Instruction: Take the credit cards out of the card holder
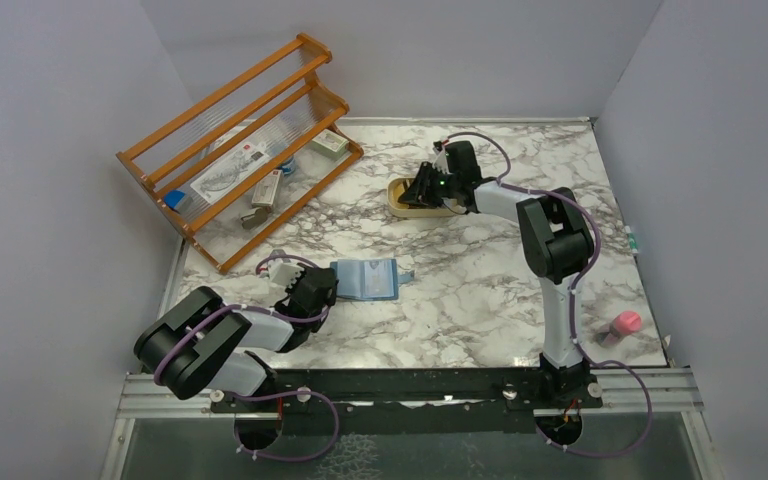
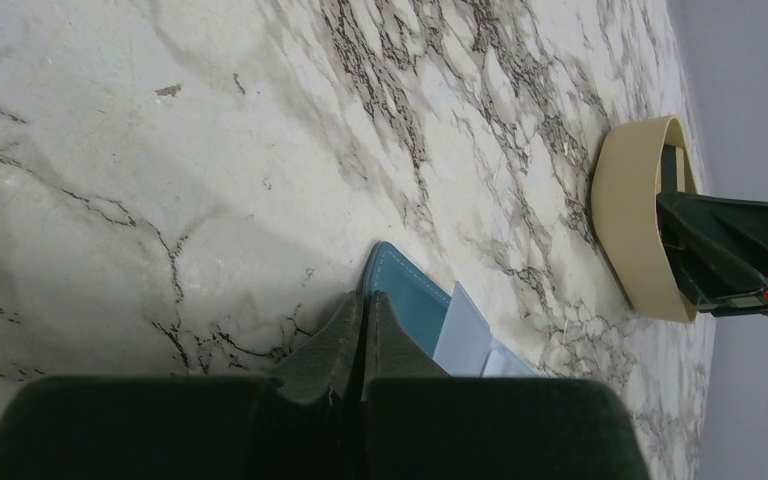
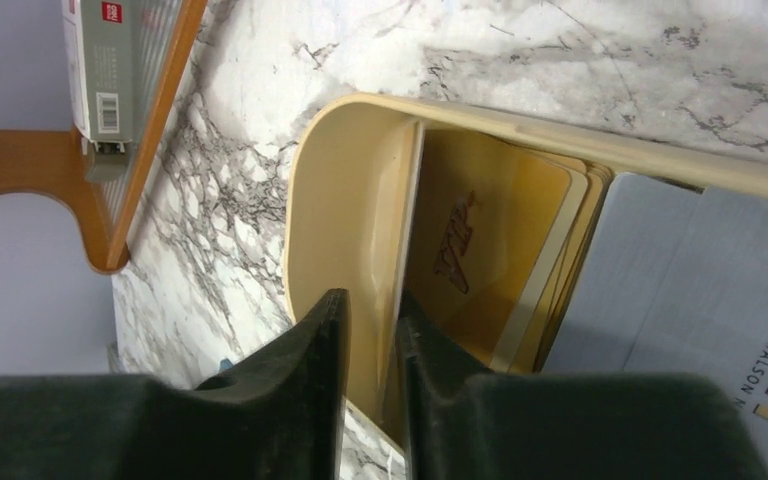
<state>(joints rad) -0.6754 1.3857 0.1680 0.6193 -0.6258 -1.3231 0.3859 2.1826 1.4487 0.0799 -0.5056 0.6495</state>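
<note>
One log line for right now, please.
left pincer: shut on card holder edge | right pincer: astride tilted card in tray, grip unclear

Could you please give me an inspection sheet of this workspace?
Surface: marble table.
Job's things: wallet lies open; cards lie in the cream tray.
Clutter: wooden rack holding packets; pink object by the right edge.
Grippers: left gripper shut on wallet edge; right gripper in tray, grip unclear.
Cables: purple cables run along both arms.
Surroundings: plain grey walls.

Left end effector (image 2: 363, 300), pinched; right end effector (image 3: 372, 305), partly open
</note>
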